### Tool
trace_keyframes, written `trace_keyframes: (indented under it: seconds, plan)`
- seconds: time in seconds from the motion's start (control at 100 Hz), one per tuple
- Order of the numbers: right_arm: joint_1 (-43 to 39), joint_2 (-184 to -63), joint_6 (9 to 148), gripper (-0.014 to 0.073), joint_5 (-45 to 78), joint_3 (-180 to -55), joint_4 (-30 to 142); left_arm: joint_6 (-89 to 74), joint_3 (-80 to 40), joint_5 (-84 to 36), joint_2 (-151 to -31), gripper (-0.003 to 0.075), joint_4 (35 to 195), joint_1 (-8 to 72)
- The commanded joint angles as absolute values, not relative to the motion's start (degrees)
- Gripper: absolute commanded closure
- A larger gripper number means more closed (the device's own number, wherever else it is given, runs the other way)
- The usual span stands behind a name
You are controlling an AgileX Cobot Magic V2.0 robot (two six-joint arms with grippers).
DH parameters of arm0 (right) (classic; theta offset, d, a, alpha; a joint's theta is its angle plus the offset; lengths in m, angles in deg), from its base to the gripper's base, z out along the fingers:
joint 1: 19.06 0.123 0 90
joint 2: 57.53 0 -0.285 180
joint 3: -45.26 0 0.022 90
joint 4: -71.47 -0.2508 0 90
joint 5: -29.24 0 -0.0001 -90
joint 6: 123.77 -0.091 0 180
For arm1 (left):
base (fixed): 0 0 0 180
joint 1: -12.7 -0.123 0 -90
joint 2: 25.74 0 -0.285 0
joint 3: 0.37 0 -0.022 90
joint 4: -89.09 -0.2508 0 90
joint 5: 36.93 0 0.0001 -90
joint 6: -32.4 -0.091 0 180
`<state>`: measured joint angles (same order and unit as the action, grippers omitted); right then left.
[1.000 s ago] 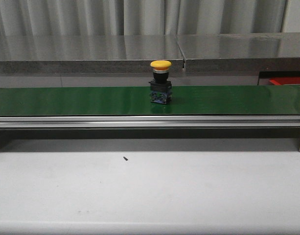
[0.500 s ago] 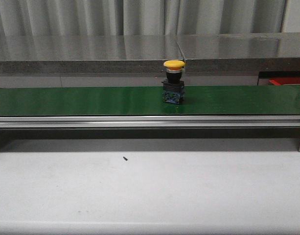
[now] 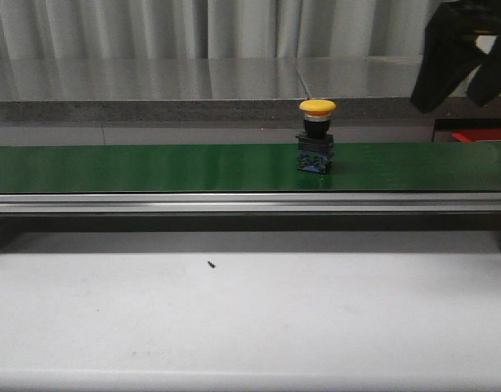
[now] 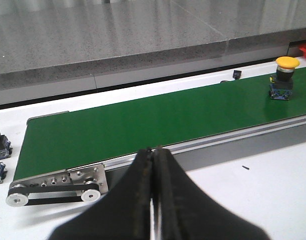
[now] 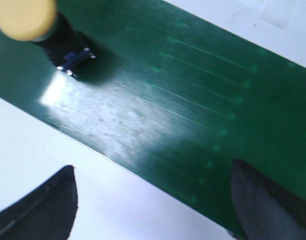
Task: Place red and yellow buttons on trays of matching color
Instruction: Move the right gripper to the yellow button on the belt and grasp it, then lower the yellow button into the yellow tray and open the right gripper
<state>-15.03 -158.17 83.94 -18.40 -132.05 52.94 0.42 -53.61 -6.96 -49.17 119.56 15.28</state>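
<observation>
**Yellow button upright on the belt, right claw raised beside it**

The white tabletop [image 3: 250, 318] carried a long green conveyor belt [image 3: 152, 167]. The right claw [image 3: 462, 57] hung high above the belt's right part, its dark fingers [image 5: 43, 210] spread wide and holding nothing. The left claw [image 4: 153, 200] hung high before the belt's left end, fingers pressed together, empty. The yellow button [image 3: 316, 135] stood upright on the belt, right of centre. A red tray [image 3: 479, 134] edge showed beyond the belt at far right.
</observation>
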Motion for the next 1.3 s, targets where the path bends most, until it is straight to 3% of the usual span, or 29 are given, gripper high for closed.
trace_keyframes:
  seconds: [0.0, 0.68, 0.75, 0.88, 0.95, 1.29]
  plan:
    - [-12.9, -156.9, 84.9, -0.0022, -15.8, -133.6, 52.0, 0.6, -52.1, -11.3, -49.8, 0.0739, 121.1, 15.8]
    - [-8.4, -171.6, 85.1, -0.0013, -16.7, -149.9, 52.1, 0.6, -52.1, -11.3, -49.8, 0.0739, 121.1, 15.8]
    - [-8.4, -172.7, 85.1, 0.0057, -17.1, -150.4, 52.6, 0.6, -52.1, -11.3, -49.8, 0.0739, 121.1, 15.8]
    - [-8.4, -173.4, 85.1, 0.0335, -18.0, -150.4, 53.7, 0.6, -52.1, -11.3, -49.8, 0.0739, 121.1, 15.8]
    - [-8.4, -173.2, 85.1, 0.0428, -18.6, -150.4, 54.4, 0.6, -52.1, -11.3, -49.8, 0.0739, 121.1, 15.8]
    - [-14.8, -163.5, 75.5, 0.0439, -26.3, -150.4, 66.8, 0.6, -52.1, -11.3, -49.8, 0.0739, 121.1, 15.8]
